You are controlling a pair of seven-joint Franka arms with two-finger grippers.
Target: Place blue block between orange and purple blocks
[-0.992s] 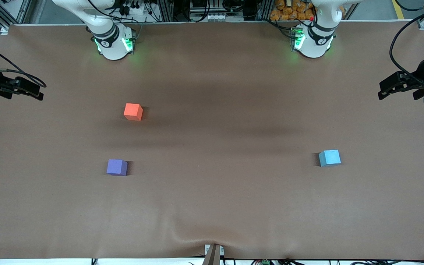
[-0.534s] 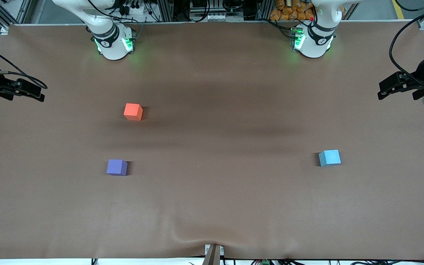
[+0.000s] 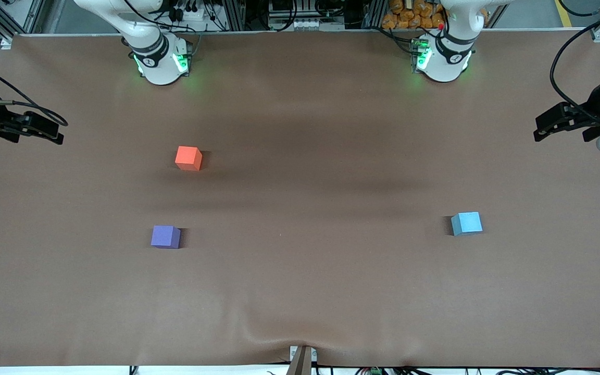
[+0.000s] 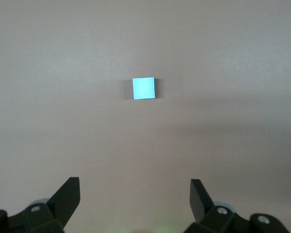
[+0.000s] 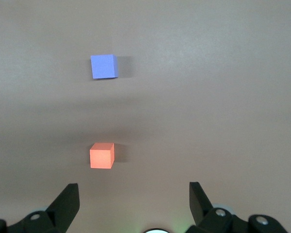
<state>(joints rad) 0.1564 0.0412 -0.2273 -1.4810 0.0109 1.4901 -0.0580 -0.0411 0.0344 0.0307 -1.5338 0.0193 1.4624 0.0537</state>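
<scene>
The blue block sits on the brown table toward the left arm's end; it also shows in the left wrist view. The orange block and the purple block sit toward the right arm's end, apart, with the purple one nearer the front camera. Both show in the right wrist view, orange and purple. My left gripper hangs open and empty high over the table's end. My right gripper hangs open and empty over the other end.
The brown table cover has a wrinkle at its front edge. The two arm bases stand along the table edge farthest from the front camera.
Both grippers have stayed in place. The three blocks have not moved.
</scene>
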